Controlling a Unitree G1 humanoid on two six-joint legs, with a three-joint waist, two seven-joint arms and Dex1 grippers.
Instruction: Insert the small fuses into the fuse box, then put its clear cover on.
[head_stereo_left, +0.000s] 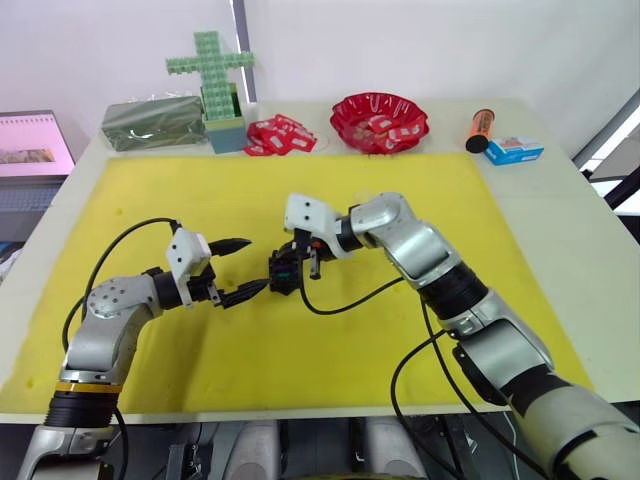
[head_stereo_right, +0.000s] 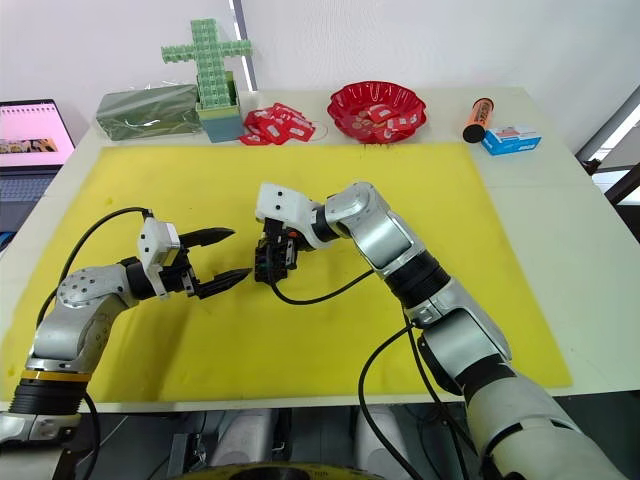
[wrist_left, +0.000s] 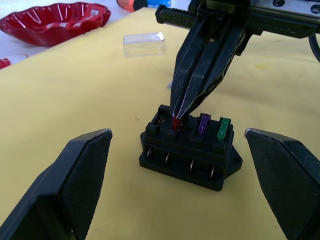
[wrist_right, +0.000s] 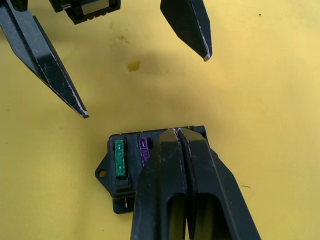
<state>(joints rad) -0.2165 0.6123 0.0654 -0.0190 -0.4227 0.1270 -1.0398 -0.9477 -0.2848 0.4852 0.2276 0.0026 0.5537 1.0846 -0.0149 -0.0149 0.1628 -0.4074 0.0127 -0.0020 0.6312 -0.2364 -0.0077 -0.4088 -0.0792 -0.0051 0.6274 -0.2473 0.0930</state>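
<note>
The black fuse box (wrist_left: 186, 159) stands on the yellow mat (head_stereo_left: 330, 350) between my two grippers. A green fuse (wrist_left: 224, 129) and a purple fuse (wrist_left: 203, 123) sit upright in its slots. Beside them a red fuse (wrist_left: 176, 123) sits in a slot, and my right gripper (wrist_left: 177, 113) comes down from above, shut, with its tips pinched on the fuse's top. My left gripper (head_stereo_left: 256, 265) is open just to the box's left, with a finger on either side at box height and touching nothing. The clear cover (wrist_left: 144, 44) lies on the mat behind the box.
At the table's back stand a red bowl (head_stereo_left: 380, 120) of packets, loose red-white packets (head_stereo_left: 280, 135), a green cross of blocks (head_stereo_left: 212, 70), a green box (head_stereo_left: 152, 122), an orange tube (head_stereo_left: 480, 128) and a blue box (head_stereo_left: 513, 150). A laptop (head_stereo_left: 35, 145) sits off the left edge.
</note>
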